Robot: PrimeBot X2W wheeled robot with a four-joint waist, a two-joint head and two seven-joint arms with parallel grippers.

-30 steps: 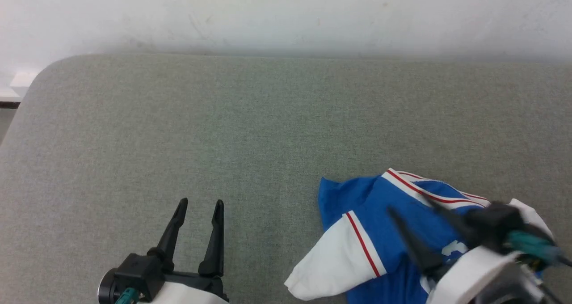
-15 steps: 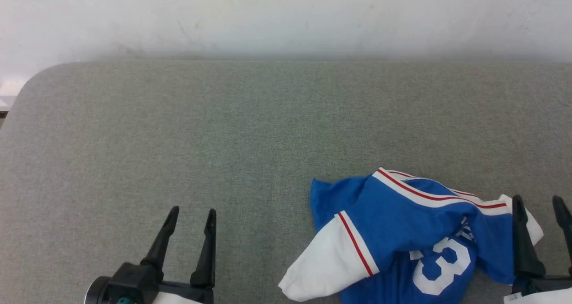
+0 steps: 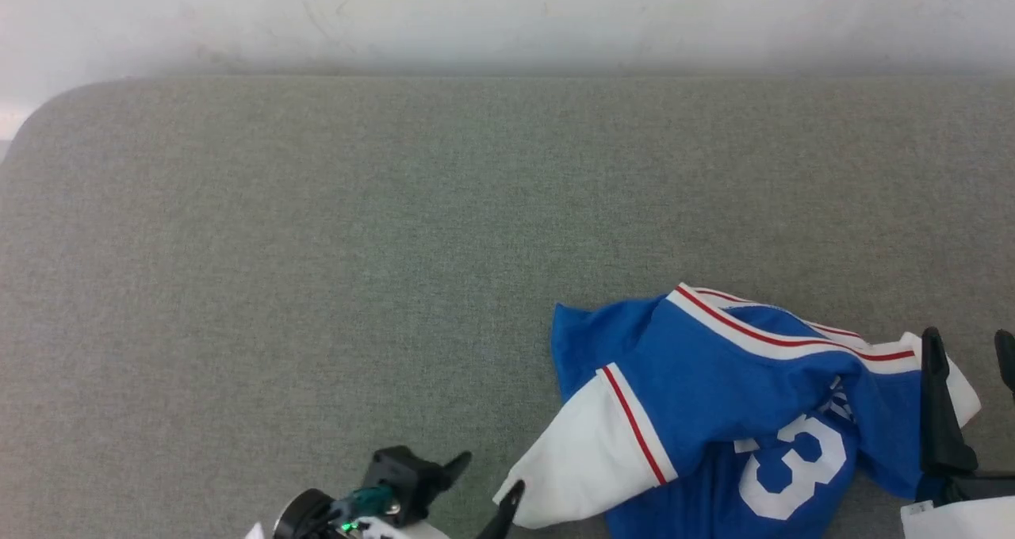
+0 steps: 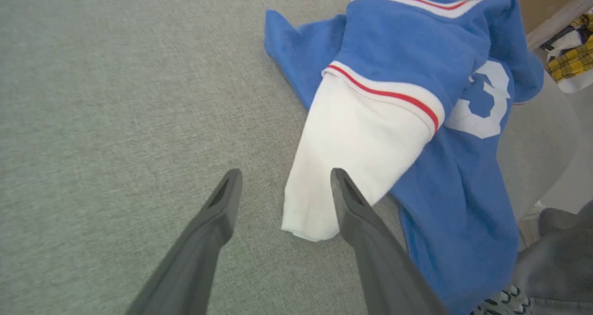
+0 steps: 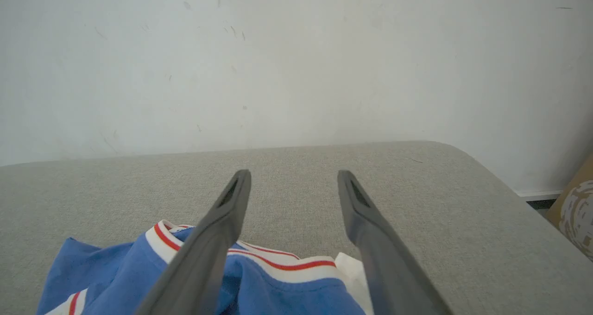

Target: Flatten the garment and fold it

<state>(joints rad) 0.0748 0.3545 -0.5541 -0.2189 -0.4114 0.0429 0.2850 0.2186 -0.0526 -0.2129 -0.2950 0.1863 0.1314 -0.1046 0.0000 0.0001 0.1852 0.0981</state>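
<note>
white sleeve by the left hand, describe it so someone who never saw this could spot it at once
On the wide grey fabric surface a crumpled blue garment lies at the near right. The sleeve sticks out from its left side toward the left hand. It is the plain white flap edged by one red stripe, unlike the blue numbered body.

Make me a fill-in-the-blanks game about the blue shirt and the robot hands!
The blue jersey shows a big white number ___.
Its short sleeve is the colour ___.
The left hand is ___ and holds nothing.
Missing words: 3; white; open.
</note>
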